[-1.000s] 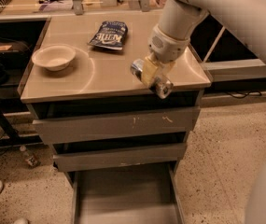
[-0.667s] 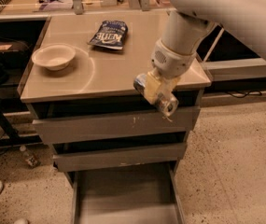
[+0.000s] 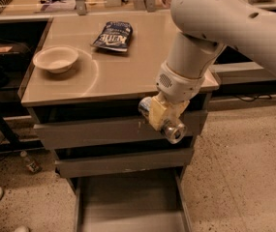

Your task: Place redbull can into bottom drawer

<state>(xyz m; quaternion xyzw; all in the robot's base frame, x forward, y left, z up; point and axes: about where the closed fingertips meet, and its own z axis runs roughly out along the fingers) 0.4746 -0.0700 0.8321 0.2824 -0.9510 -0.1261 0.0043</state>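
The redbull can (image 3: 173, 129) hangs tilted, its long axis slanting down to the right, pinched across its middle by the gripper (image 3: 159, 118). The bottom drawer (image 3: 128, 199) stands open below it and slightly left, with nothing between. Above that drawer, the upper drawer fronts (image 3: 103, 132) sit behind the can. Higher still, the bowl (image 3: 56, 59) and chip bag (image 3: 112, 35) lie clear of the path.

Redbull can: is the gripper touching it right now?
Touching. The camera view shows the gripper clamped around the redbull can, holding it tilted in the air in front of the closed drawer fronts.
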